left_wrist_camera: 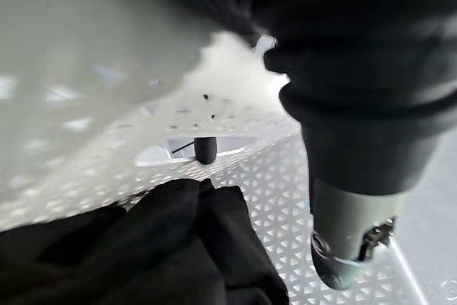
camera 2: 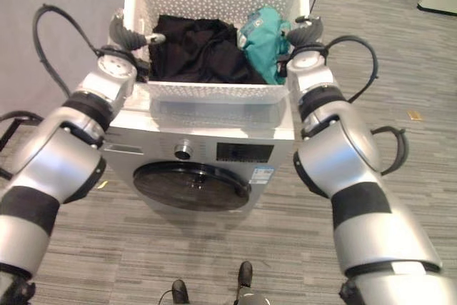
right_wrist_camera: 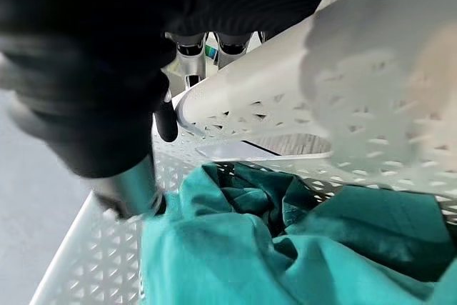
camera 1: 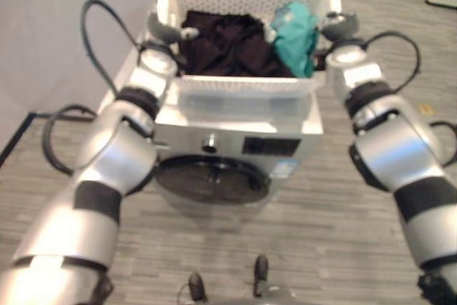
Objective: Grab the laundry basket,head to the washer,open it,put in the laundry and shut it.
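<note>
White laundry basket (camera 2: 214,5) atop washer (camera 2: 203,151), left hand (camera 2: 127,33) and right hand (camera 2: 303,31) open at its sides

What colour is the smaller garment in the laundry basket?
Teal green; the smaller garment shows best in the right eye view, beside the black clothes.

Laundry basket (camera 2: 214,91) sits atop washer (camera 2: 200,148), door front unobstructed.

Both eye views look steeply down from the head, sharing the laundry basket (camera 2: 214,91) atop the washer (camera 2: 200,151); wrist views peer in closely along its side rims
</note>
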### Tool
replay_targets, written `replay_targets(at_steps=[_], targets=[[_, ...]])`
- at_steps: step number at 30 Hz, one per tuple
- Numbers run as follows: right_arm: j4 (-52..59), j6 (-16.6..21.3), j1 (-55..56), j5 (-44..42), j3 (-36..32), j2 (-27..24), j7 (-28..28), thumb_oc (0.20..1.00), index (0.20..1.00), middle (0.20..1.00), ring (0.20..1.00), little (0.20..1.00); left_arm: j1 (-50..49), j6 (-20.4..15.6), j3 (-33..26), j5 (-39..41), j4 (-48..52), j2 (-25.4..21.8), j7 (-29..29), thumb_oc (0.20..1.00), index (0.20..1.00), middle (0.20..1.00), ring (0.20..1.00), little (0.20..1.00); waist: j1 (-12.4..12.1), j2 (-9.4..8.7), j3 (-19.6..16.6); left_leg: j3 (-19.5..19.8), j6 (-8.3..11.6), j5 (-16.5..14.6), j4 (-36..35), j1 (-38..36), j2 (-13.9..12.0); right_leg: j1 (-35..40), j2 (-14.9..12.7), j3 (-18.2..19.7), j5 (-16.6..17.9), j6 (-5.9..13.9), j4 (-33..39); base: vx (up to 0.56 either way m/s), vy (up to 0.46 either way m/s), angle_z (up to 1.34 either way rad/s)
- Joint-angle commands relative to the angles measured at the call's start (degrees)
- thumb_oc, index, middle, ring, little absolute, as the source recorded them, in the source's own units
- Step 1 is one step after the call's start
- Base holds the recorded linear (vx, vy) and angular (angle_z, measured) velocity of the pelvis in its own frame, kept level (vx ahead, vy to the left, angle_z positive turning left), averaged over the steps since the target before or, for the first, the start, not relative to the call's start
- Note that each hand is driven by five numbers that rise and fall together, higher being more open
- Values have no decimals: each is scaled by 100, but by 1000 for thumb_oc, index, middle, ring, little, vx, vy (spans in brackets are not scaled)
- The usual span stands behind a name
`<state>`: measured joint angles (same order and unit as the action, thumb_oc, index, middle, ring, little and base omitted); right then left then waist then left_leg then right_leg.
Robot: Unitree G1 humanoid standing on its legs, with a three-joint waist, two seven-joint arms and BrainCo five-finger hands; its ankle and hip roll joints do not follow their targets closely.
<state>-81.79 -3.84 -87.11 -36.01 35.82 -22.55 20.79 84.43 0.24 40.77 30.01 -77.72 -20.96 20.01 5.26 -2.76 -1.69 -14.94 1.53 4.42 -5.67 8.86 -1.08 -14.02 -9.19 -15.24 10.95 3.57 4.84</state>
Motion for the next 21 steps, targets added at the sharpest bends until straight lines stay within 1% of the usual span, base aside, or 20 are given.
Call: replay_targets(at_steps=[1,13,21], targets=[[-179,104,-961,-266,-37,1361,-683,1000,1000,1000,1000,1000,1414,-567,254,-90,254,1586,-439,1000,1000,1000,1000,1000,-82,282,666,318,101,-100,67,-254,-178,834,-97,-185,-172,606,-65,0,0,0],[-74,87,-1013,-482,112,1115,-925,1000,1000,1000,1000,1000,1433,-543,410,-110,293,1519,-591,1000,1000,1000,1000,1000,-201,245,469,408,74,-228,67,-444,-143,1060,-70,-266,-266,615,-39,15,-3,1],[-139,75,-1023,-516,87,1004,-1009,1000,1000,1000,1000,1000,1470,-522,520,-194,248,1511,-676,1000,1000,1000,1000,1000,-267,260,380,434,64,-286,67,-510,-130,1160,-74,-313,-329,615,-25,6,0,2]])
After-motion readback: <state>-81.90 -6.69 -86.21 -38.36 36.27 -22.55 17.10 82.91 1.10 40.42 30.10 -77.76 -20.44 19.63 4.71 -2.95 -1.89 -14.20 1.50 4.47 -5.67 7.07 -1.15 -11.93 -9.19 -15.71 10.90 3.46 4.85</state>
